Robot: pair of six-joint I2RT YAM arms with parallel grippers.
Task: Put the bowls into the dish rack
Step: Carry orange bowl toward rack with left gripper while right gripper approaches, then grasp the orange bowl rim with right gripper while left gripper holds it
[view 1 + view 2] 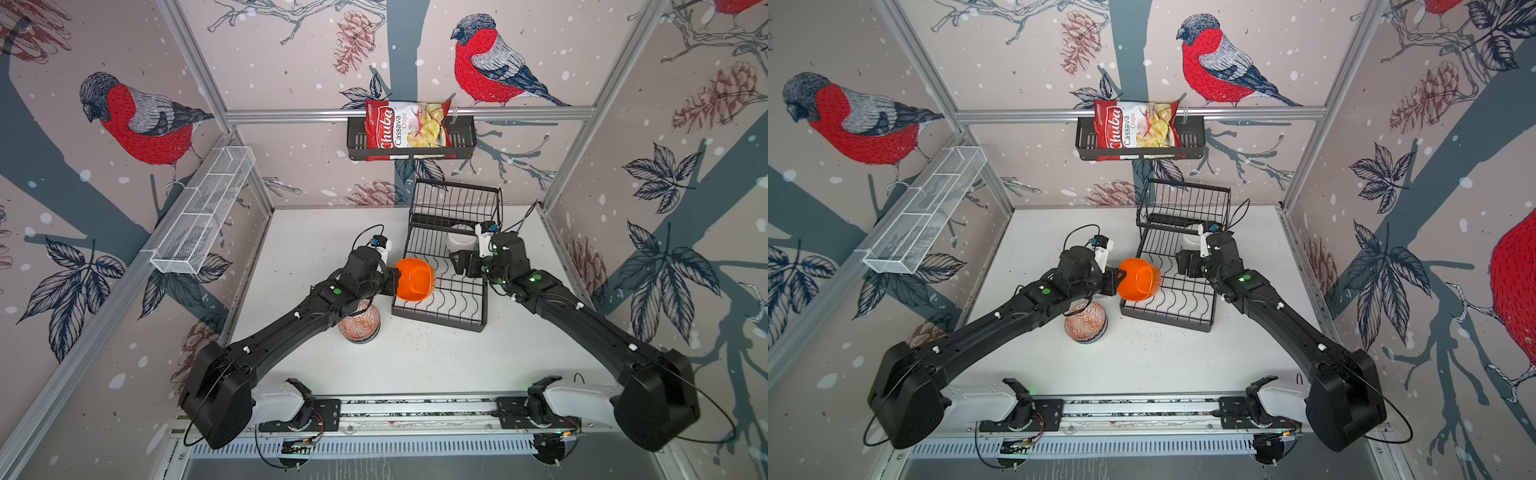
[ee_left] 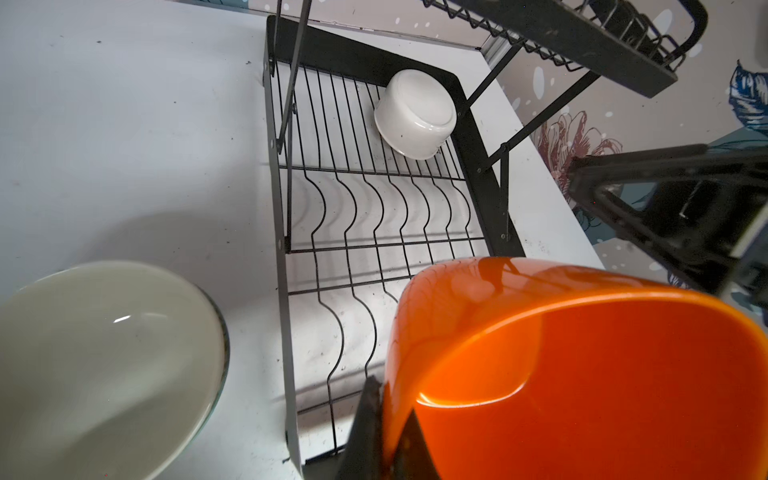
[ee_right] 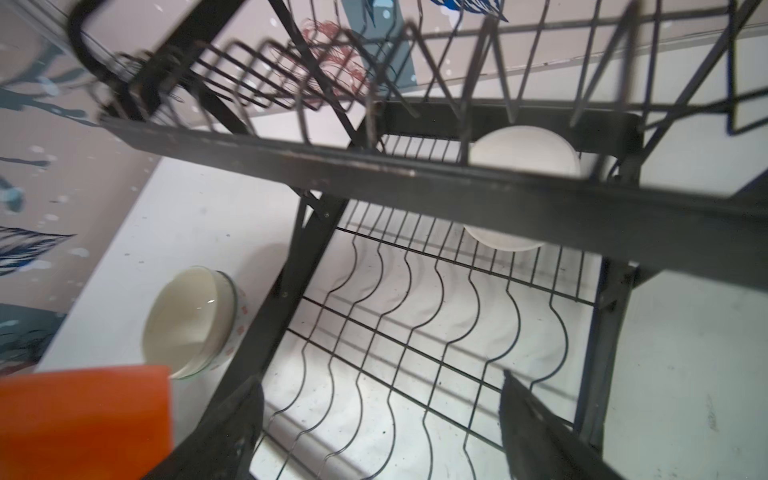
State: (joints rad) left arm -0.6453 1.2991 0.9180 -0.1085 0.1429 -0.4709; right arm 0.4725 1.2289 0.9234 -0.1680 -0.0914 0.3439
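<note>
Orange catches the eye first: in both top views the orange bowl (image 1: 414,279) hangs tipped on its side, rim pinched tight in the left jaws, above the nine o'clock edge of the rack (image 1: 436,321). I take the tilt as deliberate, since the curved wires would hold a bowl on edge. At one o'clock in the rack sits a white bowl (image 1: 460,241). The right jaws hover just beside it, wide and empty, seemingly keeping out of the other arm's way. A patterned bowl (image 1: 360,322) waits on the surface (image 1: 415,365) at about seven o'clock from the rack, partly under the left arm.

From the left wrist, the orange bowl (image 2: 582,374) fills the near view with a dark jaw on its rim. Beyond it the rack (image 2: 482,166) has its curved wires bare, and the white bowl (image 2: 415,114) rests base-up, leaning in the far corner, likely so it drains. Another bowl (image 2: 104,361) shows its cream inside just beside the rack.

From the right wrist, the jaws stand well apart with only rack wires between them. The white bowl (image 3: 523,151) peeks from behind the upper basket (image 3: 374,166).
</note>
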